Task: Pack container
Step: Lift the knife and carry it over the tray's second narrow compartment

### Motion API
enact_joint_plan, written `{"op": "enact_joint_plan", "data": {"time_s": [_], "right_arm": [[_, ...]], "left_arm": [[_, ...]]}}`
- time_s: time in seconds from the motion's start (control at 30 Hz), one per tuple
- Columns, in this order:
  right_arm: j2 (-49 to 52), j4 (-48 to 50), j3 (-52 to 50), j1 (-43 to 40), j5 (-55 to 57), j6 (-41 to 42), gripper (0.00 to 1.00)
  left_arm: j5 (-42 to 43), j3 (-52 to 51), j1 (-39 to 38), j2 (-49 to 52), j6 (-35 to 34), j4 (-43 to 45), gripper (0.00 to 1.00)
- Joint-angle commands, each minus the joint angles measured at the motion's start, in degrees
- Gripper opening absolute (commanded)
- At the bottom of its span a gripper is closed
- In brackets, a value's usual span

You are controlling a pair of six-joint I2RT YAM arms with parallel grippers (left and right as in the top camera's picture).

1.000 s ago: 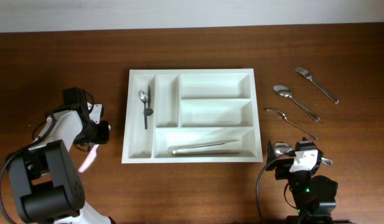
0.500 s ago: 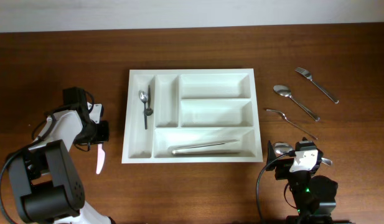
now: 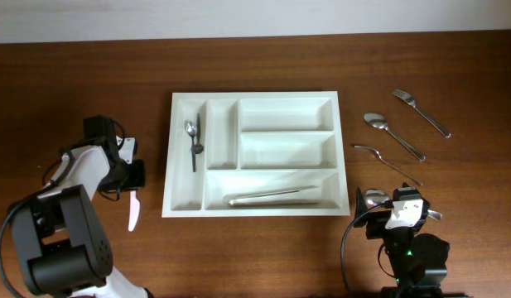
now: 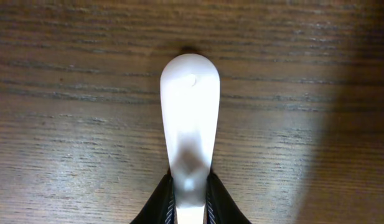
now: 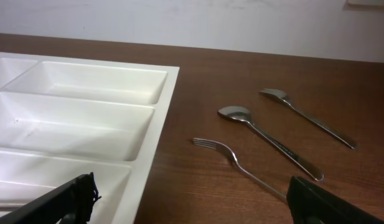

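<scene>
The white container lies mid-table, also in the right wrist view. Its left narrow compartment holds a small spoon and a dark utensil. Its bottom wide compartment holds a silver utensil. My left gripper is left of the container, shut on a pale white utensil whose rounded end sticks out over the wood from between the fingers. My right gripper is open and empty by the container's front right corner, well above the table.
Right of the container lie a fork, a spoon and another fork. The right wrist view shows them as well: the far fork, the spoon and the near fork. The table's far edge meets a pale wall.
The white utensil in my left gripper has swung from pointing down-left to pointing straight toward the front edge. The right arm has not moved.
</scene>
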Motion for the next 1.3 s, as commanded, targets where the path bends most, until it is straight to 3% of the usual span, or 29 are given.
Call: {"op": "enact_joint_plan", "data": {"time_s": [0.0,0.63,0.83,1.27], "right_arm": [[-0.63,0.04,-0.52,0.50,-0.48,-0.13,0.99],[-0.63,0.04,-0.52,0.50,-0.48,-0.15,0.99],[-0.63,0.04,-0.52,0.50,-0.48,-0.13,0.99],[-0.63,0.04,-0.52,0.50,-0.48,-0.13,0.99]], "left_arm": [[-1.07,1.44,0.20,2.95,-0.96,-0.55,0.02],[-0.92,18.82,0.20,2.95,-1.14,-12.35,0.02],[-0.22,25.14,-0.39,2.95,-5.70,-15.17,0.02],[4.04,33.66,-10.82,2.95,-10.27,-13.57,0.02]]}}
